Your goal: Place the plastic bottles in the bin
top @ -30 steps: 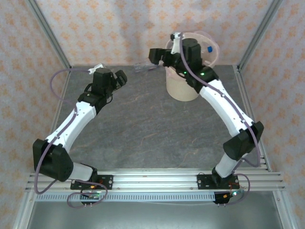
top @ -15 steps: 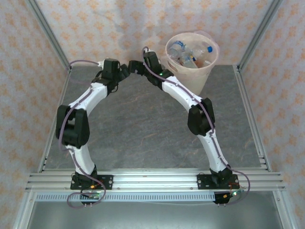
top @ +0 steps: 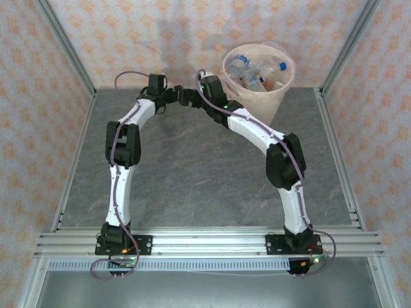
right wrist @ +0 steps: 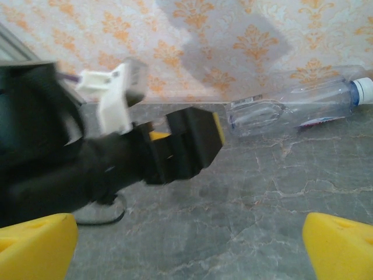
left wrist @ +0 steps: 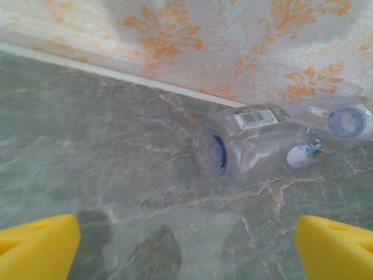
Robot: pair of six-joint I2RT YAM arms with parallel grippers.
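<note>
A clear plastic bottle (left wrist: 274,137) with a white cap lies on its side on the grey table, against the back wall. In the left wrist view it sits ahead of my open left gripper (left wrist: 186,251), up and to the right, and nothing is between the yellow fingertips (left wrist: 35,248). The same bottle (right wrist: 297,108) lies far right of my open, empty right gripper (right wrist: 189,251). From above, the left gripper (top: 172,96) and right gripper (top: 187,97) almost meet at the back wall. The bin (top: 270,102) stands back right, holding several bottles (top: 253,72).
The left gripper's black fingers (right wrist: 192,140) and its wrist with a white connector (right wrist: 111,99) cross close in front of the right wrist camera. The patterned back wall (top: 160,45) stands right behind both grippers. Open marbled table (top: 192,173) lies between the arms.
The right arm swung left from over the bin, down to the back wall. The left arm stretched out to the same spot. Both grippers now face each other there.
</note>
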